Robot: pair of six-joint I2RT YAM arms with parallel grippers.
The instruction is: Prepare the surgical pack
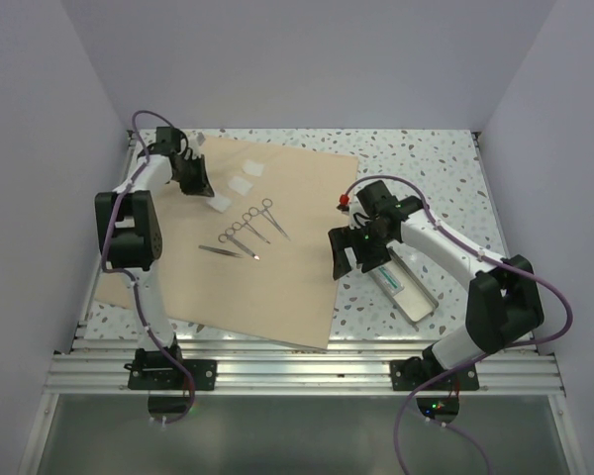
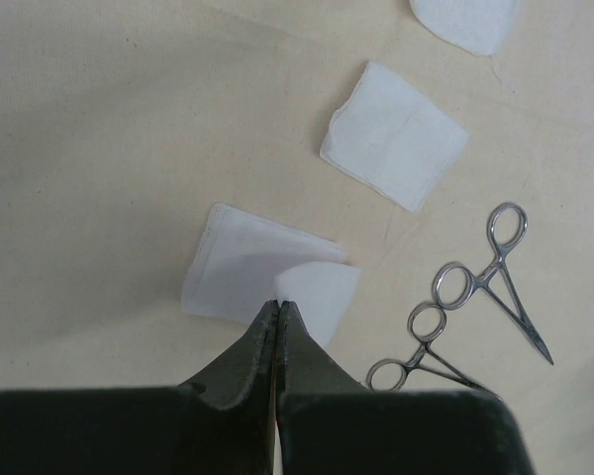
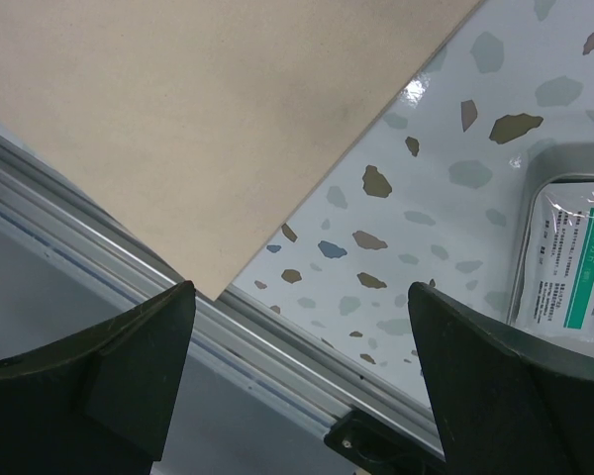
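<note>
Surgical pack (image 1: 297, 287) lies flat, unfolded, with gauze (image 2: 396, 148) and instruments (image 1: 247, 230) on it. Packet (image 3: 574, 267) waits in tray (image 1: 423, 315) right of it, folding all left. Left gripper (image 2: 279, 307) pinched closed over its far-left gauze; right gripper (image 3: 302, 297) wide, empty, off its right edge

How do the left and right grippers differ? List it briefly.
The left gripper is shut; the right gripper stands wide open. The left gripper hangs over the tan wrap, tips at a gauze pad; the right gripper is over the speckled table beside the metal tray. Both have dark fingers.
</note>
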